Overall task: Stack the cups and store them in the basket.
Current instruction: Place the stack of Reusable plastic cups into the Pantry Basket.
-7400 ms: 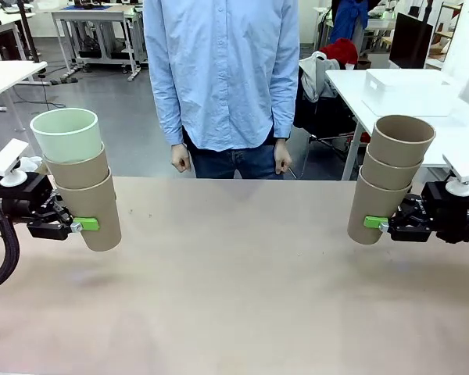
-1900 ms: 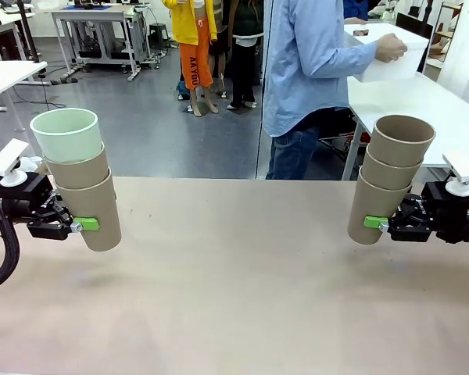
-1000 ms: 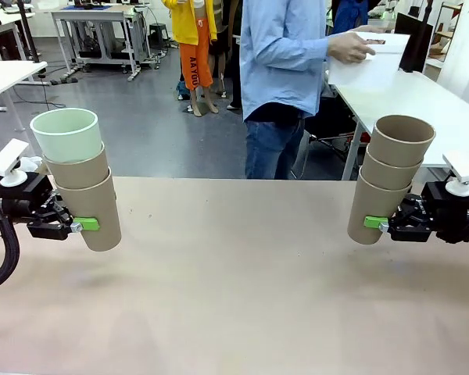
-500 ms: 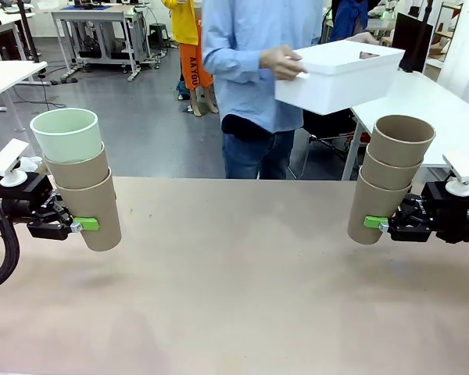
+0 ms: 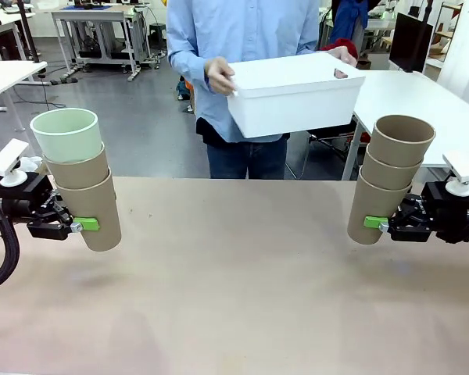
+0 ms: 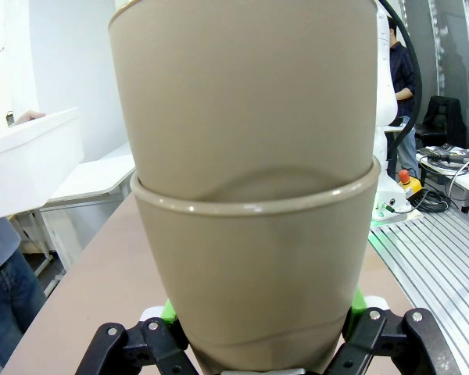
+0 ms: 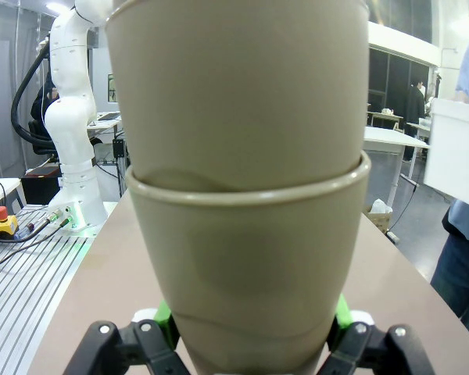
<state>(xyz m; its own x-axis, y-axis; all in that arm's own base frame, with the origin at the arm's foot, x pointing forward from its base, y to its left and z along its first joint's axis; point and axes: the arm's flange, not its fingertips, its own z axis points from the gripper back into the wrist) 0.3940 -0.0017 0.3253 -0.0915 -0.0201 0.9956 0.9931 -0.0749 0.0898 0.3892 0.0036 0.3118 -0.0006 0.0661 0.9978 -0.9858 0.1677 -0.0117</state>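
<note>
At the table's left, my left gripper (image 5: 84, 225) is shut on the bottom cup of a stack of three cups (image 5: 78, 178): two tan ones with a pale mint green one (image 5: 66, 134) on top. On the right side my right gripper (image 5: 373, 223) is shut on a stack of three tan cups (image 5: 391, 178). Both stacks are held above the table, tilted slightly outward. Each wrist view looks up its own stack (image 6: 250, 203) (image 7: 246, 195) between green pads. A person at the far side holds the white basket (image 5: 295, 92) in both hands above the far edge.
The tan tabletop (image 5: 234, 281) lies bare between the two arms. Behind the person are white lab tables (image 5: 422, 94) and other people farther off. The basket's edge (image 6: 27, 168) shows at the left in the left wrist view.
The person has turned back from the side table and carried the white basket to the table's far edge, lowering it. Both arms and their cup stacks have stayed still.
</note>
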